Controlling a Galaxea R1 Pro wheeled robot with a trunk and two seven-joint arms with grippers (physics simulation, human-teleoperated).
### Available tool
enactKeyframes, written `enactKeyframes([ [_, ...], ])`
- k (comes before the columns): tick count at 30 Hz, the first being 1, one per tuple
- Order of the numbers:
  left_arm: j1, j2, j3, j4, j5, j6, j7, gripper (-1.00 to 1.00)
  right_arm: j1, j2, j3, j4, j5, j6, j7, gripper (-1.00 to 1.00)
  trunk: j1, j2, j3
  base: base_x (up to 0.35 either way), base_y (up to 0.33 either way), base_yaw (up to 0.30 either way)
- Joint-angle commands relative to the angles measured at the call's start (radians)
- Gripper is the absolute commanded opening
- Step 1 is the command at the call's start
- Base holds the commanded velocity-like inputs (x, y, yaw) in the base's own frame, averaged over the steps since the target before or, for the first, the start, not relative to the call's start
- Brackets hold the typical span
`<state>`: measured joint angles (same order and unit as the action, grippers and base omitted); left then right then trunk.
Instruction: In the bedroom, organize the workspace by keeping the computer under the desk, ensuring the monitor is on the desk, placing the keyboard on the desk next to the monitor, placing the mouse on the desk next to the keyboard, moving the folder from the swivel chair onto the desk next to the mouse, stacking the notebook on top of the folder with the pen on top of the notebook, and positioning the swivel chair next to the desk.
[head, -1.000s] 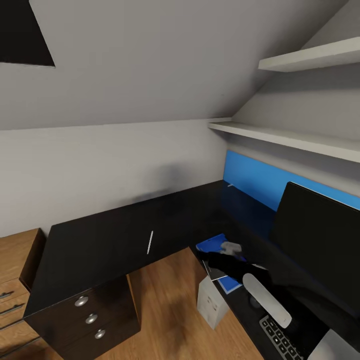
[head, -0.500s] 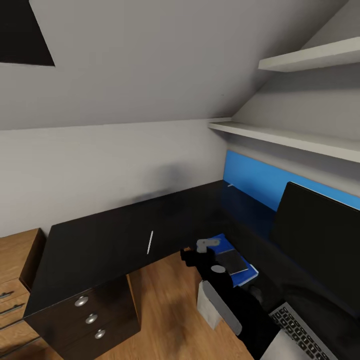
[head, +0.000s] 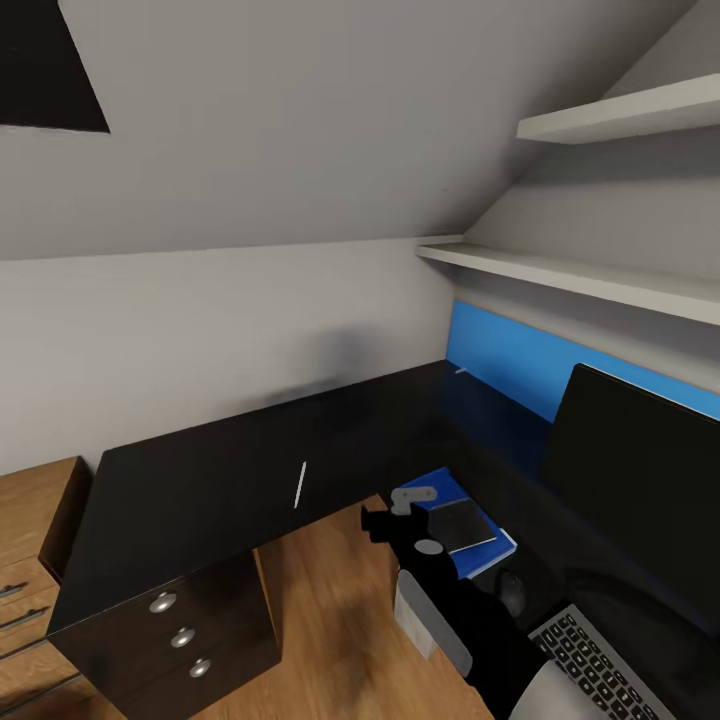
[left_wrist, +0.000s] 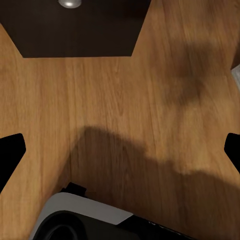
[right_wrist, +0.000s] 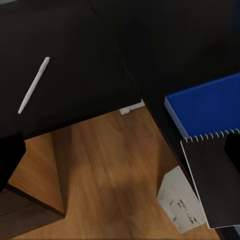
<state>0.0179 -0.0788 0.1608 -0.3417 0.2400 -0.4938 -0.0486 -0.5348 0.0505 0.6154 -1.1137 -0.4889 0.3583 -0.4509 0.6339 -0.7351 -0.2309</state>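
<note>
On the black desk (head: 200, 490) a thin pale pen (head: 300, 483) lies alone near the inner corner. The blue folder (head: 447, 492) lies at the desk's edge with the grey notebook (head: 466, 523) on top. The monitor (head: 640, 480), the mouse (head: 512, 592) and the keyboard (head: 600, 660) stand further right. The computer (head: 415, 612) sits under the desk. My right gripper (head: 380, 522) hangs open just left of the folder, over the floor. The right wrist view has the pen (right_wrist: 34, 85), the folder (right_wrist: 210, 102) and the notebook (right_wrist: 215, 175). My left gripper (left_wrist: 120, 150) is open above the floor.
A black drawer unit (head: 180, 630) with round knobs stands under the desk's left end, with a wooden chest of drawers beside it. White wall shelves (head: 560, 270) run above the blue back panel (head: 520, 360). Wooden floor (head: 330, 600) lies in the desk's inner corner.
My right arm has swung left, from over the folder to just past the desk's edge. The notebook now lies flat on the folder, and the mouse has come into clear view.
</note>
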Motion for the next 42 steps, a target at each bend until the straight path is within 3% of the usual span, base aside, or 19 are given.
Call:
enactKeyframes([
  [1, 0.001, 0.000, 0.001, -0.002, 0.009, 0.000, -0.005, 1.00, -0.001, 0.000, 0.003, 0.000, -0.008, -0.004, -0.009, 1.00, 0.000, -0.001, -0.001, 0.000, 0.000, 0.005],
  [13, 0.001, 0.001, 0.002, -0.002, 0.010, 0.000, -0.005, 1.00, -0.001, 0.005, 0.006, 0.035, -0.005, -0.081, -0.011, 1.00, 0.000, -0.001, -0.001, 0.000, 0.000, 0.173],
  [42, 0.001, 0.001, 0.001, -0.002, 0.009, 0.000, -0.005, 1.00, -0.001, -0.001, 0.003, 0.046, -0.001, -0.093, -0.012, 1.00, 0.000, -0.001, -0.015, 0.000, 0.000, 0.268],
])
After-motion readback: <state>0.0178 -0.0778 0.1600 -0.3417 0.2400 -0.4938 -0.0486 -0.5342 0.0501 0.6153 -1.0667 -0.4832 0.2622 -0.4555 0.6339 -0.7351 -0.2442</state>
